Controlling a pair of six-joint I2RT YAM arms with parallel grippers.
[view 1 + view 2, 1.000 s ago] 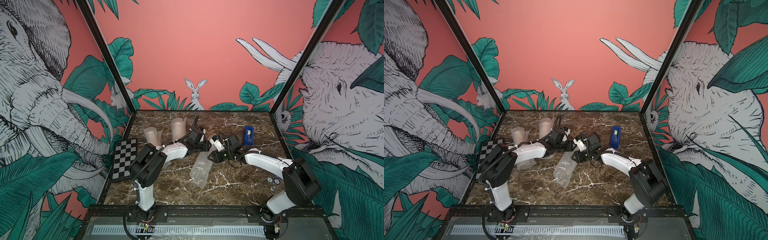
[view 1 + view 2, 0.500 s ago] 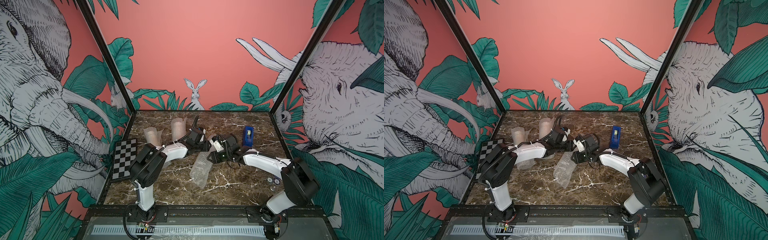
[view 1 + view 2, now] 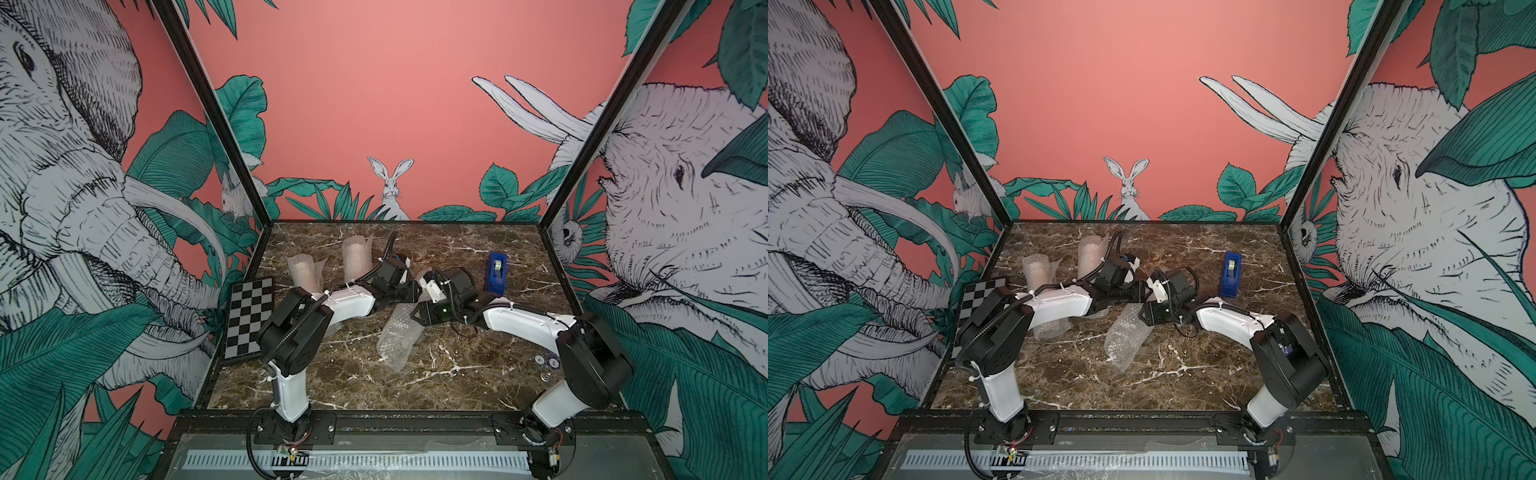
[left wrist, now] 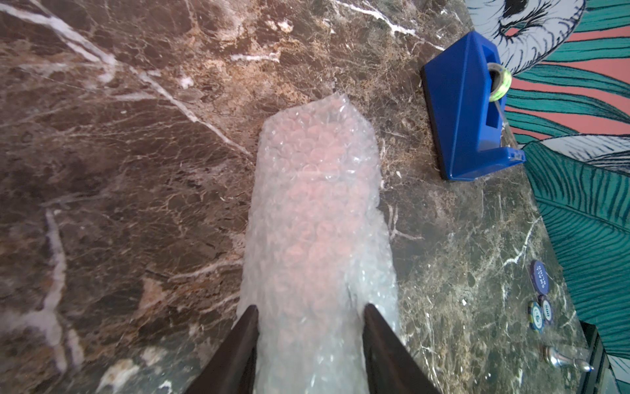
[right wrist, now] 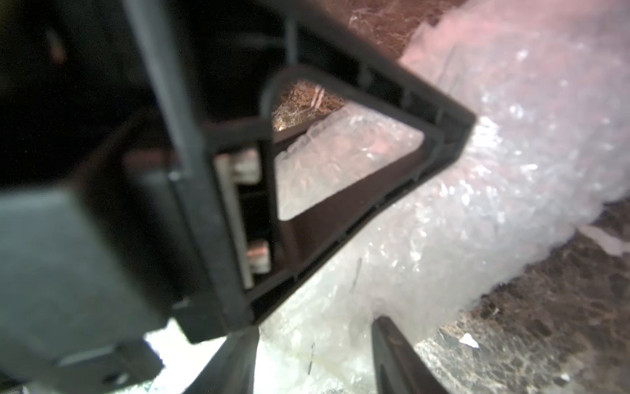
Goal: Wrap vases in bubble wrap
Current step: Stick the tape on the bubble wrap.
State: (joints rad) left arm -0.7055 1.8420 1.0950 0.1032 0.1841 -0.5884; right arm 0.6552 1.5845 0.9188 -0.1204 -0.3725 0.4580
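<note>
Our left end effector (image 4: 310, 307) is clenched on the bubble wrap roll (image 4: 317, 211). Its two fingers (image 4: 238, 348) press the flanks, and the roll runs straight out beyond the tips, so its long axis is in line with them. The far end stops beside the blue tape dispenser (image 4: 470, 112), apart from it. We judge a vase is inside, but the wrap hides it.

Our right end effector (image 5: 315, 324) is close beside the left one. Wrap fills the space between its fingers (image 5: 395, 354), yet we cannot tell if they press it or stand loose.

In both top views a translucent roll (image 3: 399, 340) (image 3: 1127, 336) lies on the tabletop (image 3: 457, 374), from under both end effectors toward the front edge. We take it for the same roll, though the arms cover the joining place. We think the right arm must work across this axis next.
</note>
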